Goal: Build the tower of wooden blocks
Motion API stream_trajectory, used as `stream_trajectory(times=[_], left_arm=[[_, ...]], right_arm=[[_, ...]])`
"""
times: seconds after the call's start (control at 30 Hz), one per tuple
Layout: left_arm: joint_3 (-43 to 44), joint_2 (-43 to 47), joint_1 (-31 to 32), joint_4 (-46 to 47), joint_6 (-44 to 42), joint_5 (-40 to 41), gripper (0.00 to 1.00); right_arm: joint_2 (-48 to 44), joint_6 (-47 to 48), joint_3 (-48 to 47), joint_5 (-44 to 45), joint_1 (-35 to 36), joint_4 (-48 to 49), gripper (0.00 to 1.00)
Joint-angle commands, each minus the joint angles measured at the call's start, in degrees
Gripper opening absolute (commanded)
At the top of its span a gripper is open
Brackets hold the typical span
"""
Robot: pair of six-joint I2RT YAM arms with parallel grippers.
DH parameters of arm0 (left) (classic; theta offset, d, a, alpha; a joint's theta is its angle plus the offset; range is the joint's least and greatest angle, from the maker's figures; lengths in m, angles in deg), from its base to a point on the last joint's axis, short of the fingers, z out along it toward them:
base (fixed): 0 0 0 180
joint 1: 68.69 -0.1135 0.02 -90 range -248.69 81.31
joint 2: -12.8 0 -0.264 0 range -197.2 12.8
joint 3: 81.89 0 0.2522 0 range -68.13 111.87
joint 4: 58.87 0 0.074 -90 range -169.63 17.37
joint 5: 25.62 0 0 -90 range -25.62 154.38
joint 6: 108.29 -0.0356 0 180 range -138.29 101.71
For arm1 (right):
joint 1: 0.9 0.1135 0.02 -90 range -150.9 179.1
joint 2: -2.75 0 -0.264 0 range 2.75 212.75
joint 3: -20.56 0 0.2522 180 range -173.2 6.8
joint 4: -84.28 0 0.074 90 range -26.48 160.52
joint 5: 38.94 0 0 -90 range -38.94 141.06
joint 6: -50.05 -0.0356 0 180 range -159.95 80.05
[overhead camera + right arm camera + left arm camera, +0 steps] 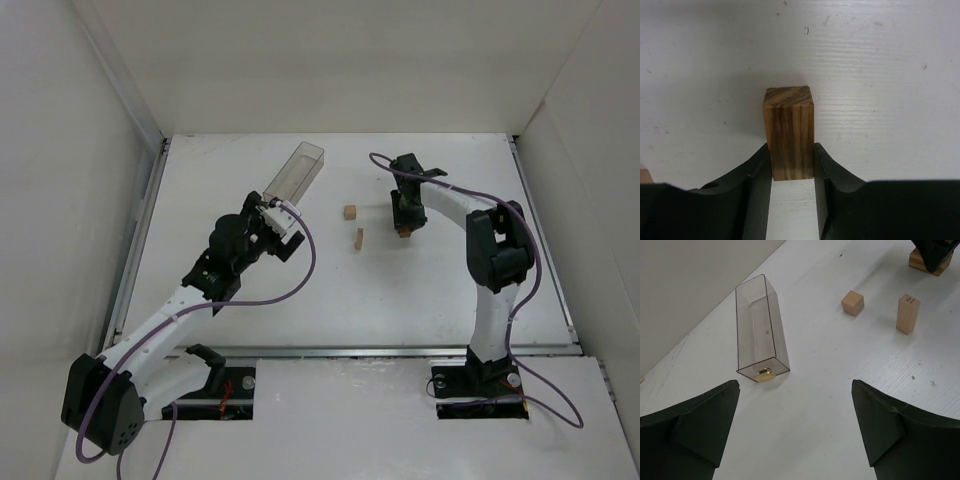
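Observation:
Three wood blocks sit apart on the white table (440, 290), and no stacked wood block tower shows in any view. A small tan cube (349, 211) (852, 302) sits mid-table. Beside it stands a tall tan block (359, 238) (907, 314). A darker grained block (788, 130) (404, 232) lies flat on the table, and my right gripper (792, 160) (405, 222) is shut on it, both fingers pressing its lower sides. My left gripper (795, 390) (278, 212) hangs open over bare table, nothing between its fingers.
A clear plastic box (296, 172) (760, 325) lies on its side left of the blocks, with a small gold piece (764, 374) at its near end, just ahead of my left gripper. White walls close in the table on three sides.

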Motion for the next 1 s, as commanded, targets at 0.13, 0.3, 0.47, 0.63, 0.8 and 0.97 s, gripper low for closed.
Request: stream_trajectory(times=[0.13, 0.3, 0.47, 0.63, 0.8, 0.97], left_arm=[[0.5, 0.1, -0.5, 3.0, -0.8, 0.5, 0.93], [-0.3, 0.1, -1.6, 3.0, -2.4, -0.1, 0.91], [-0.3, -0.4, -6.1, 1.4, -3.0, -5.0, 0.86], [0.4, -0.9, -8.7, 0.8, -0.8, -8.2, 0.86], [-0.2, 0.5, -10.5, 0.3, 0.9, -8.2, 0.86], [-1.9, 2.6, -11.1, 0.3, 2.2, -7.0, 0.86]], right_arm=[[-0.2, 4.4, -3.0, 2.3, 0.2, 2.7, 0.07], [-4.2, 8.8, -3.0, 6.2, 0.2, 2.2, 0.0], [-14.3, 22.3, -3.6, 1.7, 0.2, 6.1, 0.0], [-21.7, 40.5, -4.9, -19.8, 0.2, 2.9, 0.0], [-22.0, 59.2, -9.5, -32.3, 2.3, -7.8, 0.0], [-16.5, 62.8, -14.1, -23.7, 8.8, -14.4, 0.0]])
